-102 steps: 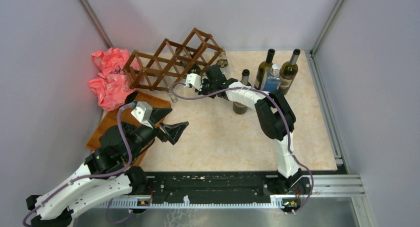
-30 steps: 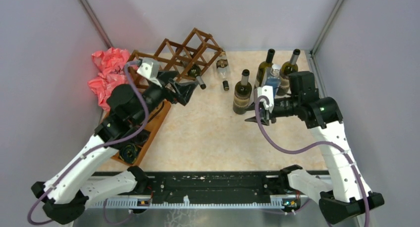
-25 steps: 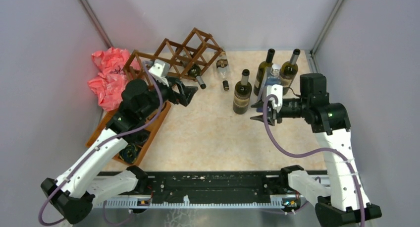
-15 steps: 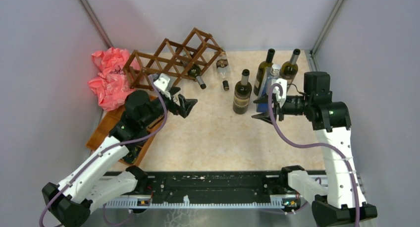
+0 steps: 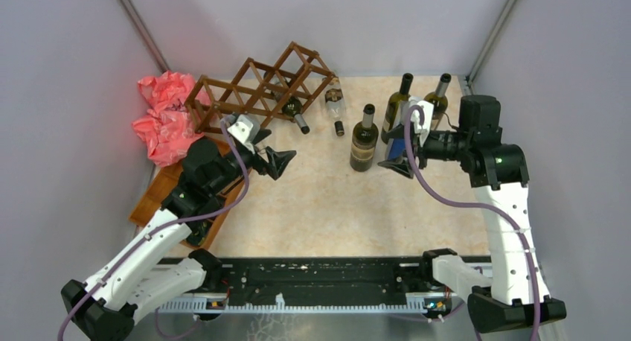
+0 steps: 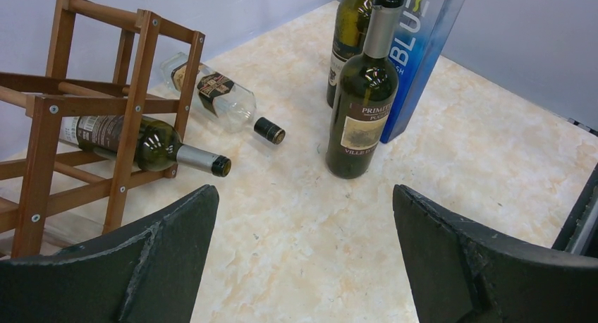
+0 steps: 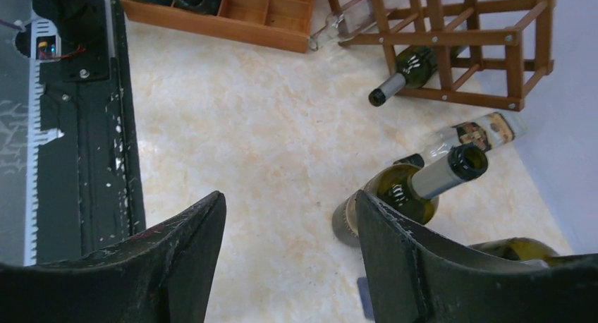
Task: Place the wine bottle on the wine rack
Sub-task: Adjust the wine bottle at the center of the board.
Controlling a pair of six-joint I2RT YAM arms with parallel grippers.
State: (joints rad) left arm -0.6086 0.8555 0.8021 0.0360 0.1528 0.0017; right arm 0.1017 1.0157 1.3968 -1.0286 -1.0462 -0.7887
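Top external view: we've got the left jaws spread wide open and the right jaws part open, holding nothing. The wine bottle (image 5: pixel 364 138) stands upright on the table (image 5: pixel 320 207), just left of the right jaws. It's well apart from the wine rack (image 5: pixel 257 89) at far left, where another bottle (image 5: pixel 292 109) lies in a cell.

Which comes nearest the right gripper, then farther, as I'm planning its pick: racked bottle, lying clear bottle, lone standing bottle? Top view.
1. lone standing bottle, just left of the right gripper.
2. lying clear bottle, back-left.
3. racked bottle, in the wine rack.
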